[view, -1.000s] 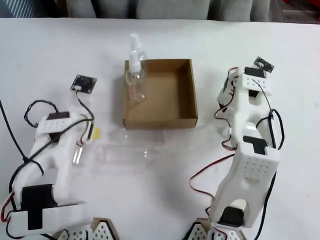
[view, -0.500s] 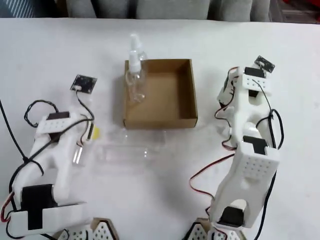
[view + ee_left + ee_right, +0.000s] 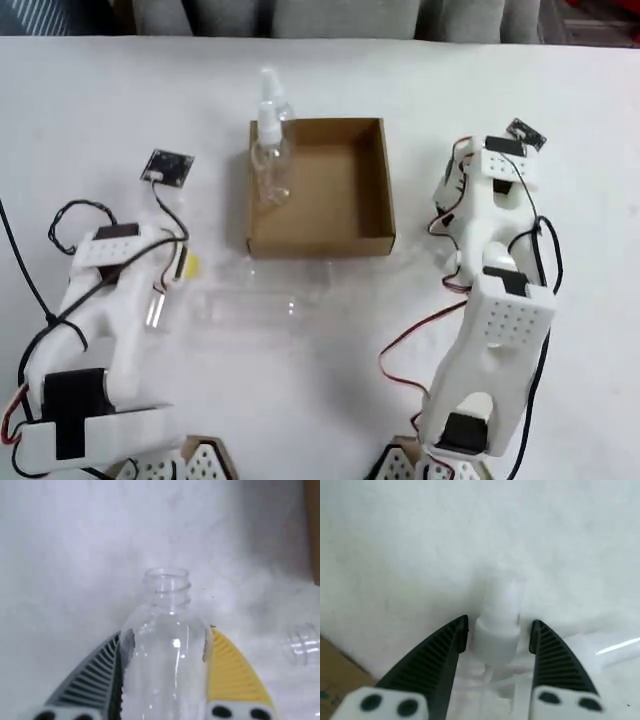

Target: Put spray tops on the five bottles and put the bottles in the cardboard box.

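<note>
The bottle (image 3: 167, 675) with no top sits pinched in the left tool (image 3: 165, 640), the grey finger (image 3: 95, 680) and the yellow finger (image 3: 227, 675) pressed to its clear sides and its open threaded neck poking out beyond their tips over the white surface (image 3: 120, 90). Off past the yellow finger, the neck of a second bottle (image 3: 300, 647) lies on its side, and further out on that side an edge of the cardboard box (image 3: 314, 530) shows. The spray top (image 3: 500, 605) stands right between the black fingers (image 3: 445, 655) of the right tool (image 3: 498, 625), which are spread to either side of it with a thin gap at each flank. From above, the box sits between the two arms, ahead of the left tool and level with the right one. A capped bottle (image 3: 270, 165) stands at the box wall nearer the left tool, with another capped one (image 3: 268, 88) just beyond that corner. More clear bottles (image 3: 245, 305) lie flat between the left tool and the box.
</note>
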